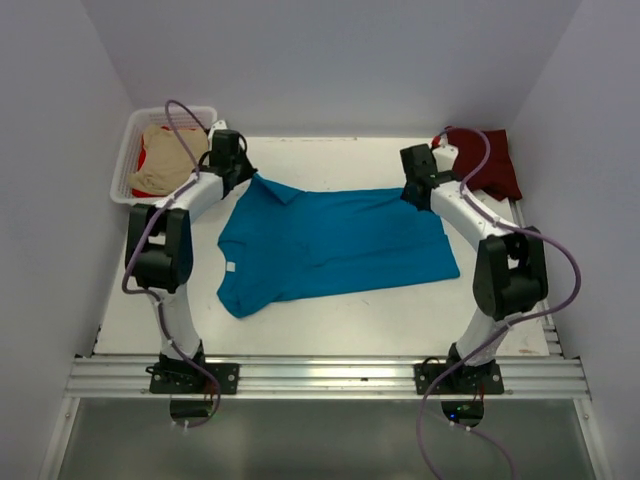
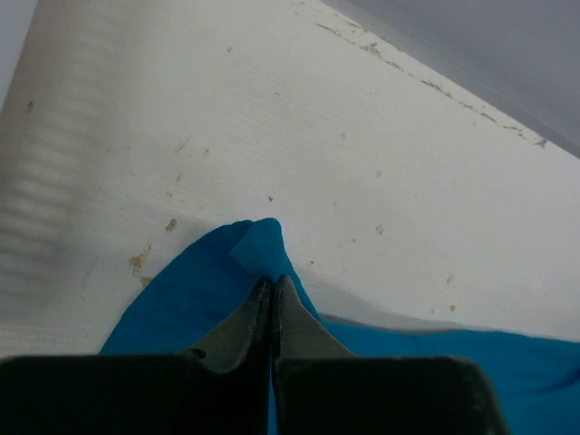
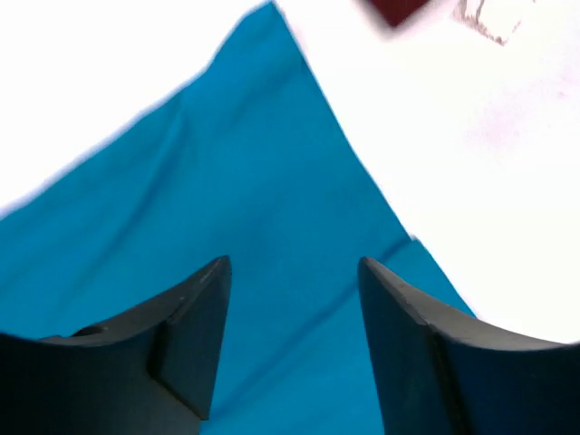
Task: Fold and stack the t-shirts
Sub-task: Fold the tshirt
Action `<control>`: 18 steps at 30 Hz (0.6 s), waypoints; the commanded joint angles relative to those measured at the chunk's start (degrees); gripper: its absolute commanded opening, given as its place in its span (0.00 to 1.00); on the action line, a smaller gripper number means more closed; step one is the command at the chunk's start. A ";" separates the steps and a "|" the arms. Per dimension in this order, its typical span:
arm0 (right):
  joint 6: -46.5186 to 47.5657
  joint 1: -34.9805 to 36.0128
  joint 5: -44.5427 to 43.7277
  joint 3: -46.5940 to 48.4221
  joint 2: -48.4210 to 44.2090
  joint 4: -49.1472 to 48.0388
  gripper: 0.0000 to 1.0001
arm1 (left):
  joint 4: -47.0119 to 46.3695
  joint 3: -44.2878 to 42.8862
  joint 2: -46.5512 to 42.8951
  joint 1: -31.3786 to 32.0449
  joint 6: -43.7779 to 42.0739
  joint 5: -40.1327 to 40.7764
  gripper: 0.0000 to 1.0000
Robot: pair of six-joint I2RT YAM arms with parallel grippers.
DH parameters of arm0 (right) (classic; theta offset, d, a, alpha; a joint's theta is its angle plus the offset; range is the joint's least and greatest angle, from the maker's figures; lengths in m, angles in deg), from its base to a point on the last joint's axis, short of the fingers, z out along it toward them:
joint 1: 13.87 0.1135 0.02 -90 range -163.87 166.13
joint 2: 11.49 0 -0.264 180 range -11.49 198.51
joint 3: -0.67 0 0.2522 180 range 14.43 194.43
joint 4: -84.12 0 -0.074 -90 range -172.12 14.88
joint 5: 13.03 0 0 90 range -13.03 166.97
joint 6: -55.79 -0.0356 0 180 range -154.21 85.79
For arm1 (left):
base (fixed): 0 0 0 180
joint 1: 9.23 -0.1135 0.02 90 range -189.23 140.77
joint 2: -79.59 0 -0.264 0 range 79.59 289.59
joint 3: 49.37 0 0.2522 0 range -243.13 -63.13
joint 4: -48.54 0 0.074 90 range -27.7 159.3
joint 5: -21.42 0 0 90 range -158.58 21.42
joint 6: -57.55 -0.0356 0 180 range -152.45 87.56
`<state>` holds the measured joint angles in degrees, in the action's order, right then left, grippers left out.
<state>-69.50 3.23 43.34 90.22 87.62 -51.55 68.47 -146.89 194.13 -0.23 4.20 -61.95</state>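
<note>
left gripper: grey fingers pinched shut on a small raised fold of the teal t-shirt, at its far-left corner. right gripper: dark wedge jaws apart over smooth cloth at the far-right edge, nothing clamped. Only the top view shows the whole shirt: spread mid-table, soft, lightly creased, white neck label near left. maroon shirt bunched far right. beige shirt in the white lattice basket far left. Left wrist view shows the scuffed white table.
</note>
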 commanded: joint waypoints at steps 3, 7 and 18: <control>-1.10 -6.98 1.28 12.00 8.28 -3.32 0.66 | 1.12 4.84 -10.12 -0.56 0.10 -2.41 0.00; 0.13 -10.15 3.04 19.55 17.14 -2.79 0.63 | 1.73 6.86 -13.02 -0.56 -0.52 -2.77 0.00; 3.47 -14.99 11.21 30.56 31.67 -4.11 0.47 | 2.61 9.67 -14.43 -0.56 0.27 -4.88 0.00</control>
<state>-67.60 -11.57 51.91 117.83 118.72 -54.07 71.21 -138.04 182.11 -0.23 4.39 -65.88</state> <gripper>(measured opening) 0.480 0.011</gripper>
